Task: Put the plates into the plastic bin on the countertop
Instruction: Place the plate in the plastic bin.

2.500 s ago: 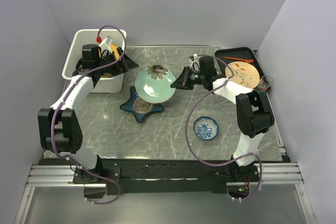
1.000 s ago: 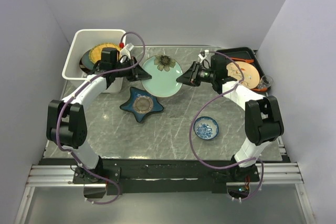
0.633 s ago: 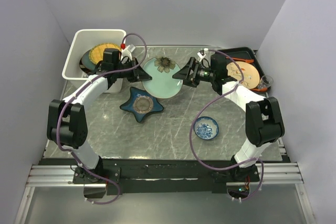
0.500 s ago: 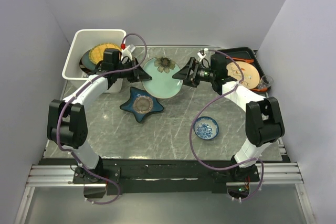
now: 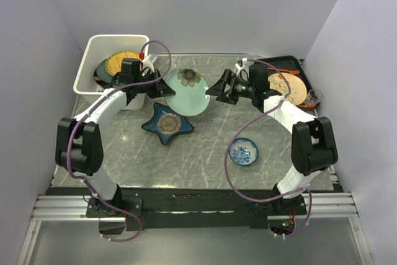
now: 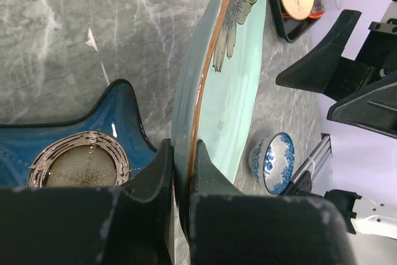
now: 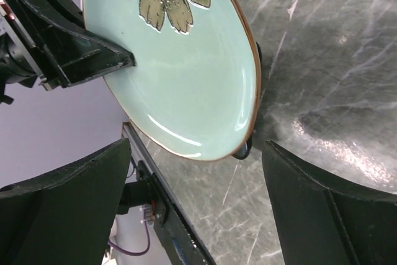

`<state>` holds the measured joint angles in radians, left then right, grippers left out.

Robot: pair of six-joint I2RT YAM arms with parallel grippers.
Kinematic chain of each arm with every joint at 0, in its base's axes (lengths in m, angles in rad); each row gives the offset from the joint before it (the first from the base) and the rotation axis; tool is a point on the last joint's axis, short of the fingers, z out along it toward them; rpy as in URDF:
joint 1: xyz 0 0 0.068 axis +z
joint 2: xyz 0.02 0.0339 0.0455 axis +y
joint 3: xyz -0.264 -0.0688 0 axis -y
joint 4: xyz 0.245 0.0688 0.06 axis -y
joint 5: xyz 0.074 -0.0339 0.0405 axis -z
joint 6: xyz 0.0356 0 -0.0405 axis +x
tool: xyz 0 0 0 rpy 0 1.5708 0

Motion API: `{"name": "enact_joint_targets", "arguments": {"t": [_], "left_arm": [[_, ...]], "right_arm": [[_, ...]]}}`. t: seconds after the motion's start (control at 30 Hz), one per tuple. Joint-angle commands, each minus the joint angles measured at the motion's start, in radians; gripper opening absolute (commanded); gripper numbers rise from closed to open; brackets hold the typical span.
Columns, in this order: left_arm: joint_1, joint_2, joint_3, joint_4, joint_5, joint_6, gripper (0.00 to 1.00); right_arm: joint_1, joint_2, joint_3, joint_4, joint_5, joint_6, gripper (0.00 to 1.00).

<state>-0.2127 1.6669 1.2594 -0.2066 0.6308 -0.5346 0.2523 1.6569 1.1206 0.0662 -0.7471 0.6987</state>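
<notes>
The pale green floral plate hangs tilted above the countertop, and my left gripper is shut on its left rim. In the left wrist view the rim is pinched between the fingers of the left gripper. My right gripper stands open just right of the plate, not touching it; the plate fills the right wrist view beyond the right gripper. The white plastic bin at the back left holds a yellow woven-pattern plate over darker ones. A dark teal star-shaped plate lies on the countertop.
A small blue-and-white dish sits at the right front. At the back right, a black tray carries a tan plate with orange marks, with a small glass beside it. Walls close in on three sides.
My right gripper has opened, let go of the floral plate and drawn back a little. The left gripper alone now holds the plate, which has shifted slightly left.
</notes>
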Motion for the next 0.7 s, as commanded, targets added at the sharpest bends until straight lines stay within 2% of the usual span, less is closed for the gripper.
{"name": "enact_joint_targets", "arguments": {"t": [0.0,0.43,0.67], "left_arm": [[0.007,-0.061,0.086,0.085,0.037,-0.002,0.01],[0.085,-0.070,0.124,0.093,0.047,-0.024,0.01],[0.179,-0.075,0.133,0.142,0.107,-0.067,0.01]], "right_arm": [[-0.005,-0.032,0.039,-0.014,0.023,-0.031,0.93],[-0.005,-0.011,0.056,-0.039,0.025,-0.054,0.93],[-0.005,-0.002,0.048,-0.020,0.018,-0.048,0.94]]}}
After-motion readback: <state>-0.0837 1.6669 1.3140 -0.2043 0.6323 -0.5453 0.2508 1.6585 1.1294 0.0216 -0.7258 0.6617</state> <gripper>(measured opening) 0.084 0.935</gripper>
